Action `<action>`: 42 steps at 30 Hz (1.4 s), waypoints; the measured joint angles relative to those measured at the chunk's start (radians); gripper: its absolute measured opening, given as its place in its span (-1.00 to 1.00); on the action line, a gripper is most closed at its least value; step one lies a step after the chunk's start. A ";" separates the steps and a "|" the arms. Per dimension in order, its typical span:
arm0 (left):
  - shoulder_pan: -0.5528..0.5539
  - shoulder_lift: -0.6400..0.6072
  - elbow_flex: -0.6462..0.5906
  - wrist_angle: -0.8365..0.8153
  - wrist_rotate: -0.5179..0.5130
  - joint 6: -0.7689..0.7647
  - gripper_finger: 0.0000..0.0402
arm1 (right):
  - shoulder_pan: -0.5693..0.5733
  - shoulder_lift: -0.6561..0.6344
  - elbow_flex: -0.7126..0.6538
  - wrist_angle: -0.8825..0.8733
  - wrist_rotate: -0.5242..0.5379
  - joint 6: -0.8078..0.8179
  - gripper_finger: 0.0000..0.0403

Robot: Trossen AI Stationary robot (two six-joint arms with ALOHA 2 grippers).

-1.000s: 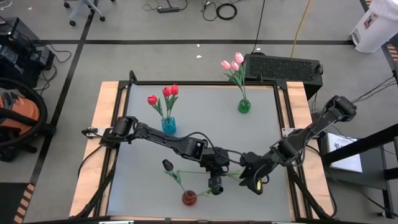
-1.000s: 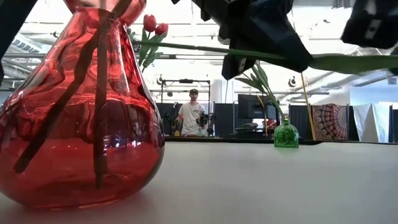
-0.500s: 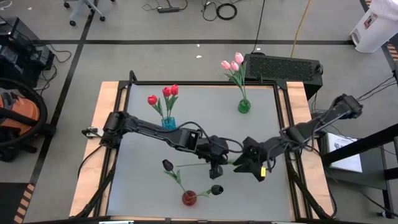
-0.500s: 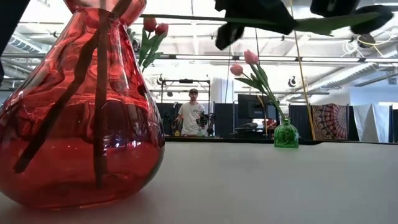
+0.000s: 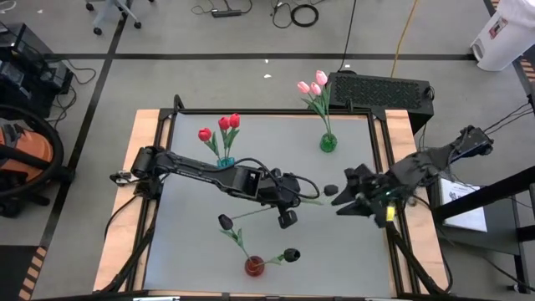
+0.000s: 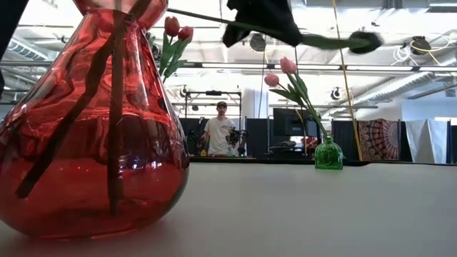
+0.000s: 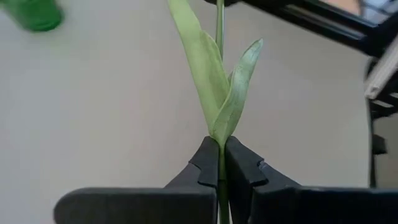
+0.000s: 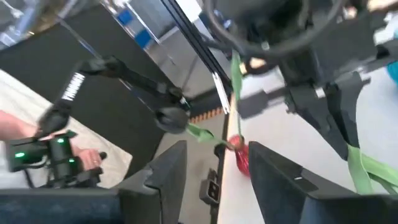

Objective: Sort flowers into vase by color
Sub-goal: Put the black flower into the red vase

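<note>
Black tulip point(image 5: 331, 191), no legible labels

High view: straight down from above the whole worktop point(image 5: 267, 167), both arms included. Low view: level at worktop height, pressed close to the red vase point(image 6: 93, 128), facing the room beyond. Left wrist view: forward along a clamped green stem point(image 7: 219, 93). Right wrist view: tilted, toward the far arm. Shared between high and low: red vase, green vase point(image 6: 328, 153).
</note>
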 joint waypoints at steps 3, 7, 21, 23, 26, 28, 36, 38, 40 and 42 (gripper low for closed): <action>0.000 -0.009 -0.001 -0.008 -0.037 -0.020 -0.95 | 0.000 -0.063 0.000 -0.044 -0.001 -0.026 -0.20; 0.002 -0.043 -0.001 -0.001 -0.078 -0.022 -0.95 | 0.000 -0.133 0.000 -0.140 -0.008 -0.077 -0.20; 0.011 -0.212 0.000 0.062 -0.174 0.034 -0.94 | 0.001 -0.270 0.000 -0.256 0.076 -0.343 -0.20; 0.011 -0.239 0.000 0.086 -0.179 0.063 -0.93 | 0.001 -0.270 0.000 -0.251 0.119 -0.398 -0.20; 0.013 -0.274 0.000 0.106 -0.179 0.103 -0.95 | 0.001 -0.265 0.000 -0.243 0.128 -0.456 -0.20; 0.013 -0.297 0.000 0.117 -0.178 0.116 -0.96 | 0.001 -0.253 0.000 -0.244 0.124 -0.478 -0.20; -0.013 -0.375 0.000 0.175 -0.161 0.189 -0.96 | 0.001 -0.179 0.000 -0.243 0.116 -0.481 -0.20; -0.018 -0.390 0.000 0.199 -0.155 0.203 -0.96 | 0.001 -0.152 0.000 -0.243 0.116 -0.481 -0.20; -0.027 -0.416 0.000 0.206 -0.153 0.223 -0.96 | 0.001 -0.122 0.000 -0.243 0.116 -0.478 -0.20; -0.035 -0.438 0.000 0.220 -0.152 0.235 -0.96 | 0.001 -0.093 0.000 -0.244 0.114 -0.468 -0.20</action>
